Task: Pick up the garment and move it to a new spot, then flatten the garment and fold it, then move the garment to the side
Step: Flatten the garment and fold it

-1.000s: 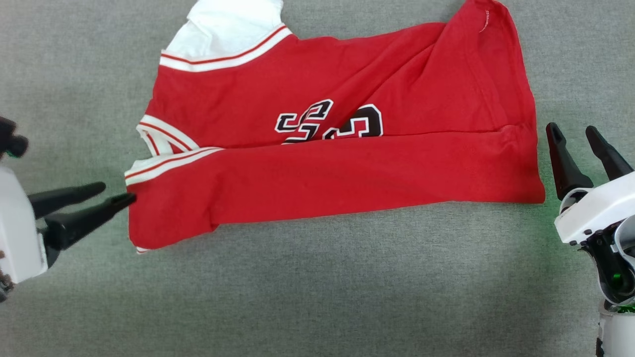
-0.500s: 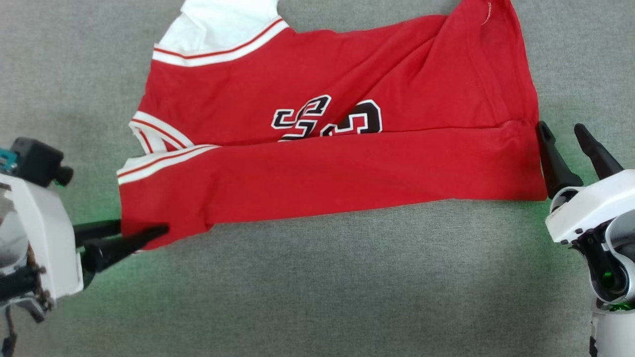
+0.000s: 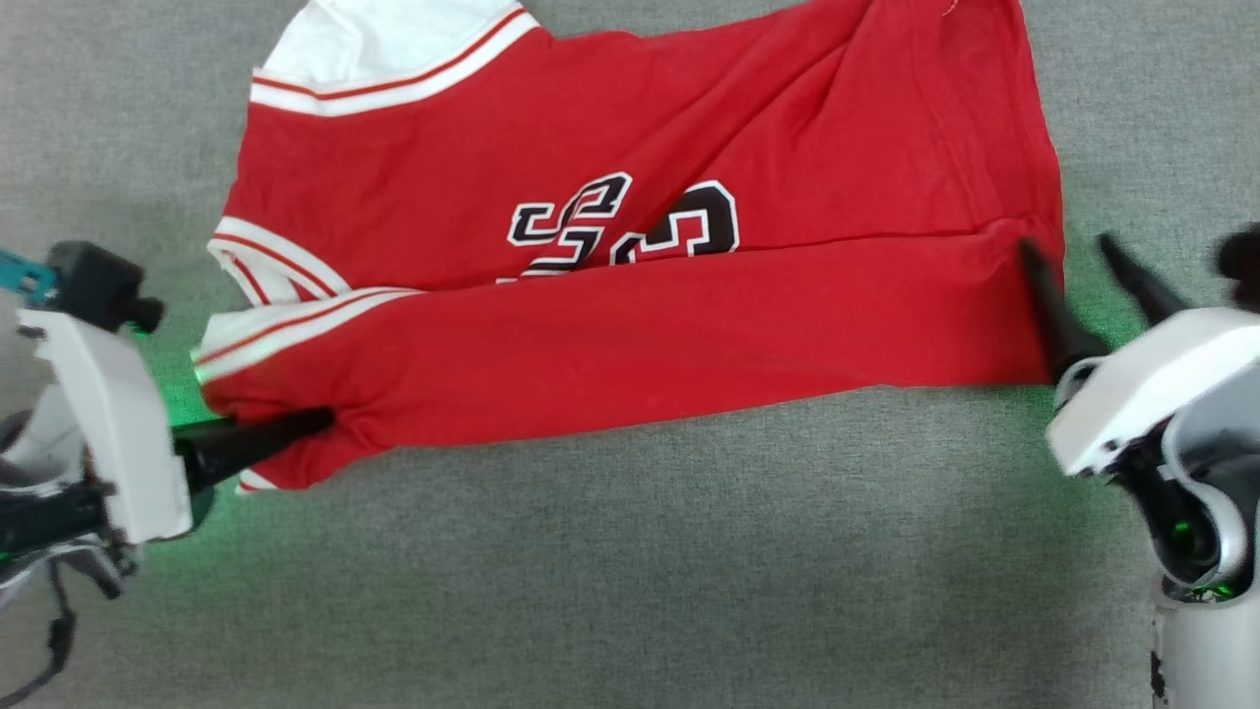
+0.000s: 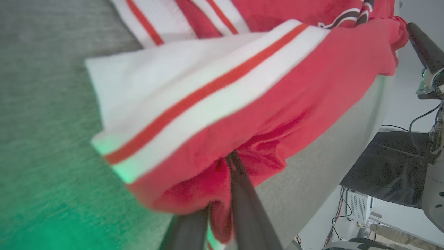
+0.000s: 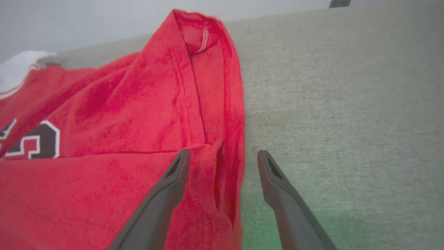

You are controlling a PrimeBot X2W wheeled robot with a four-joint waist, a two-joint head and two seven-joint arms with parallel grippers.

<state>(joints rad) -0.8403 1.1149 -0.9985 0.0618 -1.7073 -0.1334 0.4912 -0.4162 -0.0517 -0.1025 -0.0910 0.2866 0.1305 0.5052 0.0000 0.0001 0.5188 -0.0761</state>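
- Across the upper middle of the counter [image 3: 630, 591] lies the garment [image 3: 640, 335], red front up, with the collar end toward the robot's left and the hem toward its right. One white sleeve [image 3: 374, 44] runs to the top edge of the head view.
- Near long edge of the garment: folded up over the chest, covering the lower part of the black-and-white number [image 3: 625, 222].
- Left tool [image 3: 295, 430]: the arm enters from the lower left, with the fingers pointing toward the robot's right, low along the counter. In the left wrist view, red cloth is bunched between the two fingers [image 4: 242, 194], which stand close together. The tool is clamped on the garment's near collar-side corner, below the striped trim [image 4: 208, 93].
- Right tool [image 5: 223, 154]: the fingers point away from the robot and are spread wide. They straddle the hem edge, one over red cloth and the other over bare counter. Contact with the cloth cannot be determined.
- Counter surface: grey woven covering, with a green glow [image 4: 34, 215] beside each tool.
- Room, seen past the counter's edge in the left wrist view: a dark panel [image 4: 388, 166] and loose cables [image 4: 412, 128].
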